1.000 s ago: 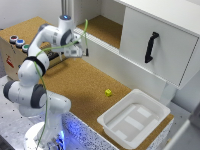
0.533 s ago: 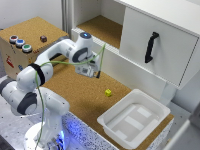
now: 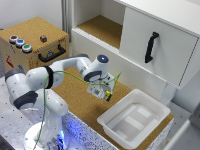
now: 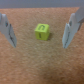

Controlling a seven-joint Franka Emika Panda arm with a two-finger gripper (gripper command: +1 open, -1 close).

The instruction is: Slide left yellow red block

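Grey fingers [image 4: 72,27] of the claw [image 4: 39,30] stand wide apart, one on each side, and they hold nothing. The yellow red block [image 4: 42,32] sits right between them on the cork, touching neither finger. It looks all yellow here, with a small dark mark on its top face; I see no red.

I think the claw hangs open like this so the block fits in the gap. Then one finger can push it sideways when the arm moves. For a slide the fingers may not need to squeeze at all; they only need to come low enough to meet the block's side.

In the exterior view the claw [image 3: 100,91] points down over the cork bench [image 3: 75,92], and the block shows just under the claw. A white tray [image 3: 132,120] lies at about four o'clock from the claw, close by. A big white cabinet [image 3: 150,35] stands at about one o'clock, and a cork box with buttons [image 3: 32,45] sits at about ten o'clock, well apart.

The slide looks not yet begun. The tray is near, so the push should go away from it.
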